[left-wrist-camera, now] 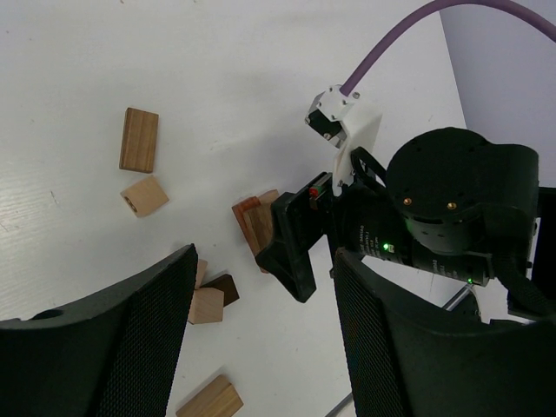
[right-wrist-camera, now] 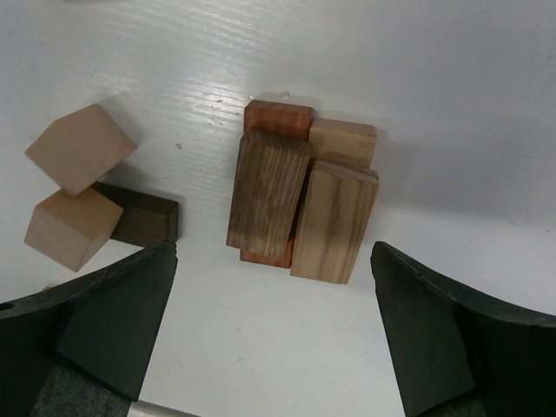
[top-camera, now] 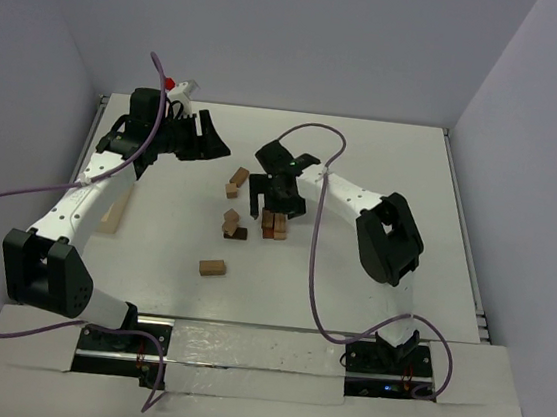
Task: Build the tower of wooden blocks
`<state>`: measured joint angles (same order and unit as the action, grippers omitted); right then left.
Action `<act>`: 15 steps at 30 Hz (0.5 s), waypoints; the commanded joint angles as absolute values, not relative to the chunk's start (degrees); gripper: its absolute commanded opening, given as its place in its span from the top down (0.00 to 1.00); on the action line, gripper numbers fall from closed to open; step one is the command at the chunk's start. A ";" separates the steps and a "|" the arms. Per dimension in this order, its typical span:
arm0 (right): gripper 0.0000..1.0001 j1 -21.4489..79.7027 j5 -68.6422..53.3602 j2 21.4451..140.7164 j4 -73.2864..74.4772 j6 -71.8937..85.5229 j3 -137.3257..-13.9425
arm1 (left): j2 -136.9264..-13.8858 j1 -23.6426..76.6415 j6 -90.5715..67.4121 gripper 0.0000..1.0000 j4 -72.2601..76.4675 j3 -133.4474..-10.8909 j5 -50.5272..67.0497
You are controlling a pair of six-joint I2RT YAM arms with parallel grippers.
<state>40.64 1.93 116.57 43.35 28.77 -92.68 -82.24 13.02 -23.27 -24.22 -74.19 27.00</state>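
The tower [top-camera: 274, 226] is a low stack in mid-table. In the right wrist view it shows a brown brick [right-wrist-camera: 269, 193] and a tan brick [right-wrist-camera: 334, 221] side by side on top of a reddish-brown brick [right-wrist-camera: 278, 116] and another tan one [right-wrist-camera: 343, 139]. My right gripper [top-camera: 276, 206] [right-wrist-camera: 274, 291] hangs open just above it, touching nothing. Loose wood blocks lie left of it: two tan ones [right-wrist-camera: 76, 148] [right-wrist-camera: 68, 228] on a dark brown one [right-wrist-camera: 146, 221]. My left gripper [top-camera: 209, 138] [left-wrist-camera: 261, 334] is open and empty at the far left.
More loose bricks lie on the table: two at the back [top-camera: 239, 176] [top-camera: 232, 191] and one near the front [top-camera: 212, 267]. A pale wooden box [top-camera: 114, 215] lies beside the left arm. Purple cables loop over both arms.
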 commanded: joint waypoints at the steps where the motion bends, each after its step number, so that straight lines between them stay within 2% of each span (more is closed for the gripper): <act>1: 0.00 40.98 4.26 117.84 45.09 29.84 -95.08 | -82.18 12.66 -23.49 0.30 -23.42 -76.55 26.92; 15: 0.00 40.78 2.11 120.50 45.53 29.27 -96.33 | -82.18 12.66 -23.38 0.30 -23.20 -76.38 26.89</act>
<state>40.64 1.96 119.50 44.73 29.08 -93.25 -82.24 13.02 -23.31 -24.21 -74.19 27.00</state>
